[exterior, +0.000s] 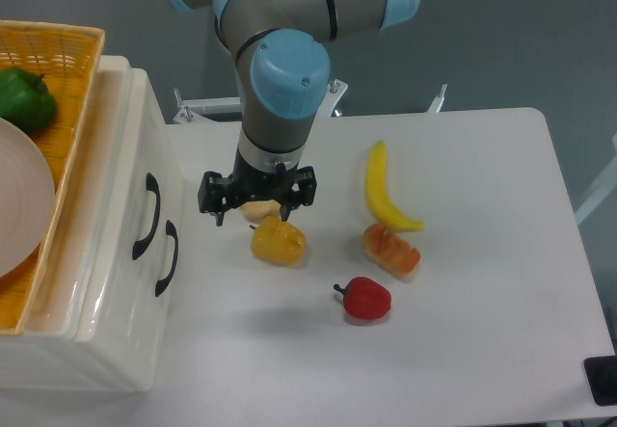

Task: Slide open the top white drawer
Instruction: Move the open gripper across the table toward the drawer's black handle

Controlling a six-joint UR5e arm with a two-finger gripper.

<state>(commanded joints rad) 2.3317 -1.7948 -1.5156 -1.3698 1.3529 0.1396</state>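
**Pincer hanging short of the drawer front, nothing in its grip**

Nearest the camera, well below and to the right of the pincer, a glossy red toy pepper (365, 299) is lying on the flat white table (482, 253), with an orange-and-white sushi-like piece (390, 250) just above it. Directly under the pincer a rounded yellow plastic pepper (278, 241) is sitting, and a pale bun-shaped piece (258, 209) is showing between the fingers from this angle; I judge it to be lying on the table below them.

I am holding the black two-finger pincer (253, 202) spread wide, fingers pointing down, gripping nothing. I am keeping it parted, I judge, so a finger can hook the handle.

To its left, near but not touching, the glossy cream-white top drawer (123, 196) is sitting shut in the cabinet, its curved black handle (151, 216) facing the pincer; the lower drawer's matching black handle (168, 256) is sitting just beside it.

Farther off to the right a curved yellow banana (382, 189) is lying. On top of the cabinet, far left, a woven yellow basket (67, 70) is holding a green pepper (25, 98).
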